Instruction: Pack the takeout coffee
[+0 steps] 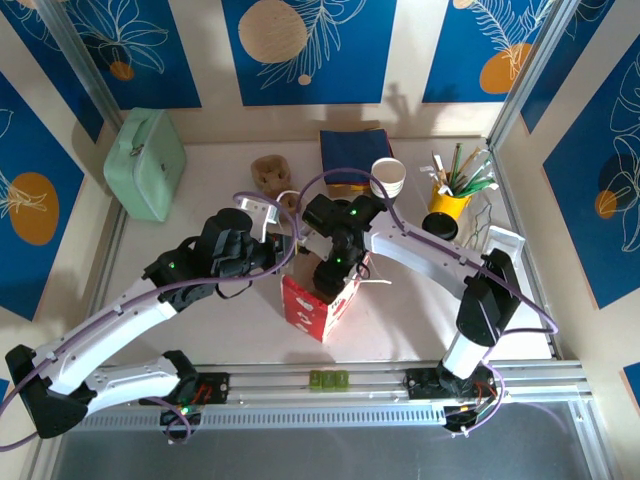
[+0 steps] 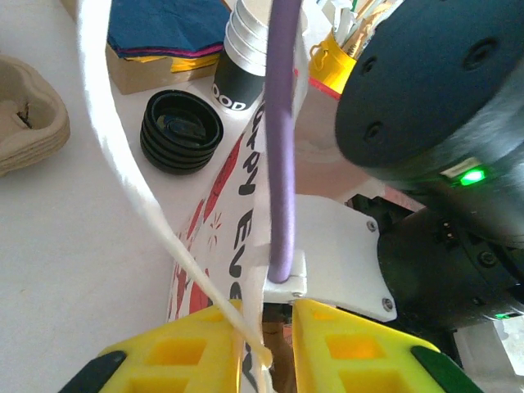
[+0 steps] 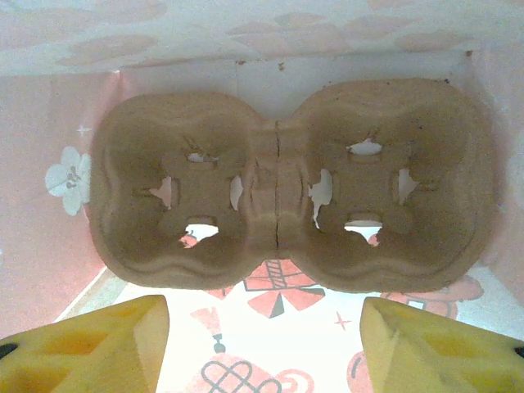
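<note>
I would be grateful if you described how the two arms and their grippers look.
The left arm and right arm have white links, black joint housings with small green lights, and a purple cable looping along each. The left gripper and right gripper carry blocky yellow fingers; the left's show square recesses.

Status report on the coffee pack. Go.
Left gripper slightly open around bag rim. Right gripper open inside paper bag, above pulp cup carrier. Carrier wells empty and unobstructed, nothing loaded yet.

Cup carrier (image 3: 278, 188) — rough matt pulp, lids (image 2: 182, 131) — glossy ribbed plastic, bag (image 1: 305, 305) smooth printed paper
</note>
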